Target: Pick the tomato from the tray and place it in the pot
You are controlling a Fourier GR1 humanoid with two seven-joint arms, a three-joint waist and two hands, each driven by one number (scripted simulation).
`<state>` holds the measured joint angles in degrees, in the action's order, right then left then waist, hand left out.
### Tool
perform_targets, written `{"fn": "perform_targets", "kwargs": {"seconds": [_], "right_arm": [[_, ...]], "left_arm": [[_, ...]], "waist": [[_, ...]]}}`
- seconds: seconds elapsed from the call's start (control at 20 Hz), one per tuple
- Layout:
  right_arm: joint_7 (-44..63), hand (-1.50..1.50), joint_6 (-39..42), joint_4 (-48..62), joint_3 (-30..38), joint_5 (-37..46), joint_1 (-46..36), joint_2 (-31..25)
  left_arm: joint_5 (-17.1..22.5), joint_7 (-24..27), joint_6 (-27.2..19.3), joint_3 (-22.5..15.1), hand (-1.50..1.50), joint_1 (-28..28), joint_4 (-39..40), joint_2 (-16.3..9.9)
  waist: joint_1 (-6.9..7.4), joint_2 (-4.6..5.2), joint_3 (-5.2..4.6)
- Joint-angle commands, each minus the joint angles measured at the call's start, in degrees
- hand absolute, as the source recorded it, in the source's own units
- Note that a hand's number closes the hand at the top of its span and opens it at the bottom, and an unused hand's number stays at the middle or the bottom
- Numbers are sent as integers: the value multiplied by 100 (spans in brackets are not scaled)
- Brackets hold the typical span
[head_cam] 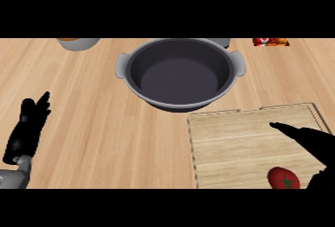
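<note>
Tomato [284, 178] on tray [242, 142], just beside open right hand [313, 142]

Bright, even light — soft shadows (no glare).

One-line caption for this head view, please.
Right hand open above the wooden tray near the tomato; pot beyond; left hand resting at left.

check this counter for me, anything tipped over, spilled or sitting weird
Nothing stands out. The pot sits upright, with nothing visible inside it, the tomato lies on the wooden tray near its front edge, and nothing looks spilled or damaged.
</note>
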<state>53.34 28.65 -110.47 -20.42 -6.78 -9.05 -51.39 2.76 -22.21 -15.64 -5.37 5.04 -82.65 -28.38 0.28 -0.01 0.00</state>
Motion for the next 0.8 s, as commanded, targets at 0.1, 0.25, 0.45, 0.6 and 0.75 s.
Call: {"fn": "perform_targets", "kwargs": {"seconds": [0.1,0.25,0.45,0.6,0.75], "right_arm": [[387,-150,391,142,-59,269,148,195],[604,-150,454,319,-243,346,-47,468],[99,-150,491,794,-234,722,133,685],[-209,-150,518,678,35,877,520,618],[-14,-150,494,627,-54,1076,593,954]], "left_arm": [[-229,-98,59,111,0,244,53,104],[-140,459,275,294,0,247,685,205],[-300,235,277,203,0,-32,177,308],[-199,53,531,464,0,-216,-94,113],[-579,158,189,312,0,-137,96,531]], "waist": [[-38,-2,-1],[-22,7,-4],[5,3,1],[-19,-8,2],[-34,-4,0]]}}
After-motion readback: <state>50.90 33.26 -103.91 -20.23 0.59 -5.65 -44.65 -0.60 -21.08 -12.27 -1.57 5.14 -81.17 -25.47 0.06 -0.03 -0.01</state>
